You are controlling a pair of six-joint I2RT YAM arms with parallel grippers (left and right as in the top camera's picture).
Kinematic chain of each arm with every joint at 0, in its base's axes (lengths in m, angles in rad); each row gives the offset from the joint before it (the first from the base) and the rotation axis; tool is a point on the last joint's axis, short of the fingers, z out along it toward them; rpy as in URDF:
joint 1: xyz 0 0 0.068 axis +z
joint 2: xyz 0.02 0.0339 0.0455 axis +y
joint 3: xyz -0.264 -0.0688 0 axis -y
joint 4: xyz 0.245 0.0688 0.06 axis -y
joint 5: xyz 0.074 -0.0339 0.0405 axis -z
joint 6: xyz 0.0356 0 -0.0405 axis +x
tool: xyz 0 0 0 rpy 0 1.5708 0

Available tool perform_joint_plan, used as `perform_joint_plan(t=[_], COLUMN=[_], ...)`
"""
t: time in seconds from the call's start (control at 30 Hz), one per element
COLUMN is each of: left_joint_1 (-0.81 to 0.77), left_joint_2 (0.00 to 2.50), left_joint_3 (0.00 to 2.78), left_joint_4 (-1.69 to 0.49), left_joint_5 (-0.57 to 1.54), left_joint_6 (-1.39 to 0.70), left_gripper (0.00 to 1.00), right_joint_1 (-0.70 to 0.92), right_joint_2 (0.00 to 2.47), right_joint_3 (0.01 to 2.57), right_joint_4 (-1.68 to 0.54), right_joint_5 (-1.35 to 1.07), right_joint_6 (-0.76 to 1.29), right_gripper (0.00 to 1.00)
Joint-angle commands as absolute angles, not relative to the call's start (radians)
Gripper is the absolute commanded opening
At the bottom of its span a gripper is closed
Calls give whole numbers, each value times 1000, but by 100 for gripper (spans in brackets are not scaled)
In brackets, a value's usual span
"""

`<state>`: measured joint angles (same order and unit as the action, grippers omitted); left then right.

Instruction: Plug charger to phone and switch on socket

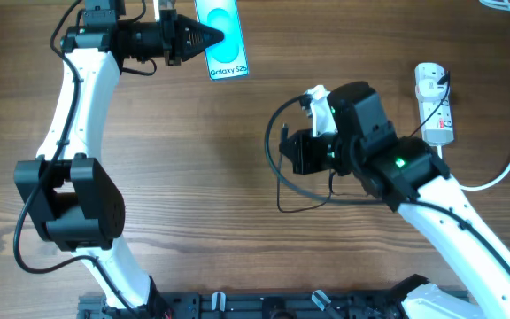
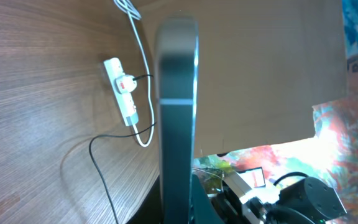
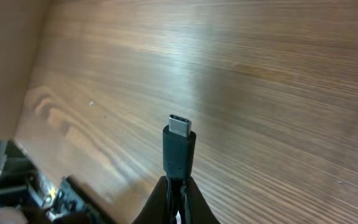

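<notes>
Wood-grain tabletop (image 1: 193, 195) lay below; left gripper (image 1: 209, 38) clamped the flat cyan-screened smartphone (image 1: 228, 22), right gripper (image 3: 178, 196) pinched the thin black charger cable (image 3: 179, 149) behind its metal tip.

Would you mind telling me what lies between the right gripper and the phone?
Nothing but bare table between the right gripper and phone, in the overhead view.

Robot lab workbench, wood-grain table (image 1: 202, 168), left arm (image 1: 78, 97) and right arm (image 1: 454, 217) mounted on a black rail (image 1: 237, 304)
</notes>
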<state>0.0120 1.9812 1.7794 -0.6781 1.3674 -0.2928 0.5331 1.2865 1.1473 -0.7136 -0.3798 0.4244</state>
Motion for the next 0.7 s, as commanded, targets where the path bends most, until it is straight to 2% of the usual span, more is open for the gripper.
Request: perform_joint_plan(t=[0.0, 0.13, 0.33, 0.4, 0.67], left_joint_1=[-15, -72, -164, -189, -212], left_joint_2=[1963, 1964, 1963, 1963, 1963], left_joint_3=[1786, 1786, 1786, 1786, 1786], left_joint_4=[-668, -670, -775, -779, -794], left_joint_5=[1440, 1421, 1155, 1154, 1194], left_joint_6=[-258, -176, -157, -129, -108], left_gripper=[4, 4, 4, 4, 4], right_joint_1=[580, 625, 632, 632, 632], right_joint_2=[1271, 1272, 1272, 1274, 1335], right_joint_3=[1158, 1158, 1158, 1158, 1158], right_joint_4=[-715, -714, -752, -773, -764], right_joint_5=[-402, -382, -256, -182, -182], right_joint_6=[390, 367, 395, 419, 451], right_gripper=[4, 4, 4, 4, 4])
